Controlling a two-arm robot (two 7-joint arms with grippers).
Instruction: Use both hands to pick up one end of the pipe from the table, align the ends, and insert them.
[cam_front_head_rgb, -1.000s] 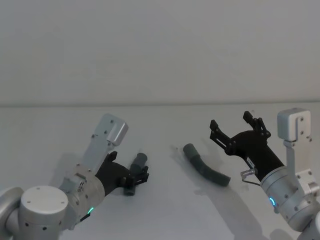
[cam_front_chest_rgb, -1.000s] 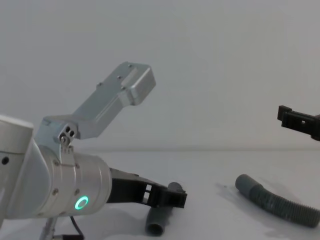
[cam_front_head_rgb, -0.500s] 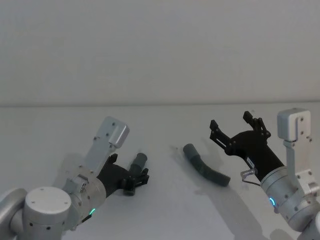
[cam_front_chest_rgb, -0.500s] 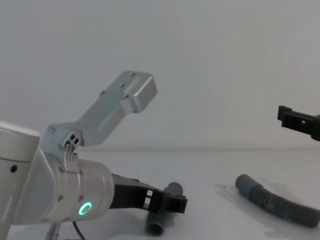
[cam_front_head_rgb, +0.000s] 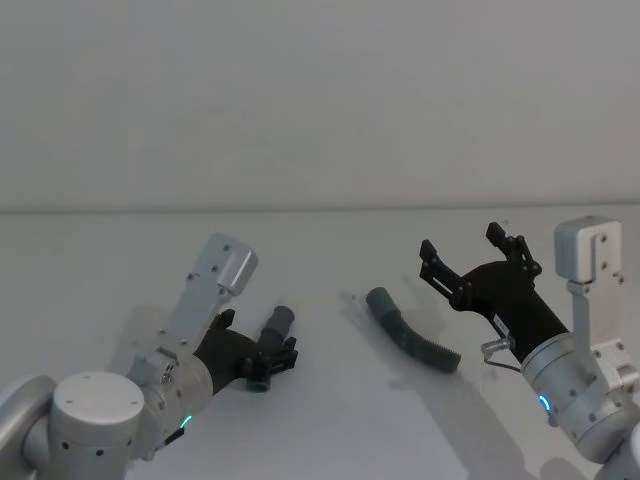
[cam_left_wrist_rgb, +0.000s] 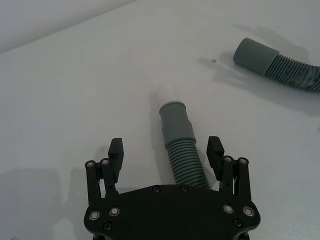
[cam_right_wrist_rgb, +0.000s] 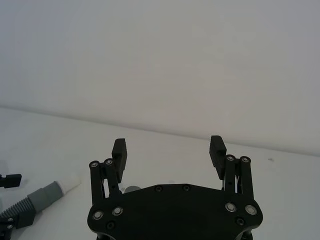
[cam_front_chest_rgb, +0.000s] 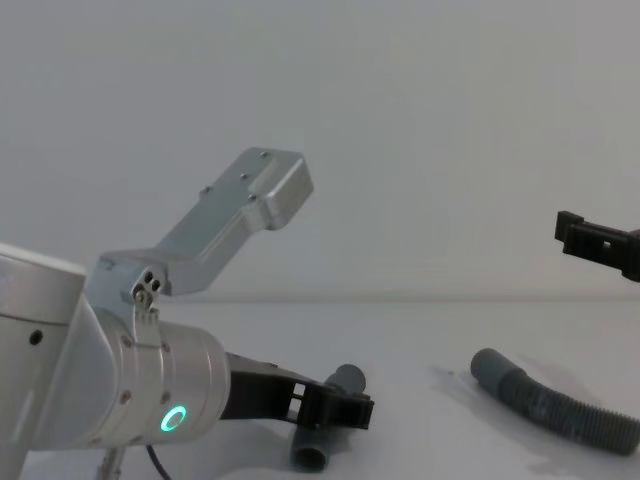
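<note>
On the table (cam_front_head_rgb: 330, 410), ribbed grey hoses (cam_front_head_rgb: 408, 336).

Head view faces forward and down onto the table (cam_front_head_rgb: 330, 430). Chest view sits low, facing across it. Wrist views sit close behind the left gripper (cam_left_wrist_rgb: 165, 146) and right gripper (cam_right_wrist_rgb: 168, 146). All four share the short hose (cam_front_head_rgb: 272, 335).

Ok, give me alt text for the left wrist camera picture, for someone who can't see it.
The left gripper, jaws open, straddles the short ribbed hose lying on the white table, without clamping it; the hose's smooth grey cuff points away from the gripper. The longer hose lies farther off, apart from it.
</note>
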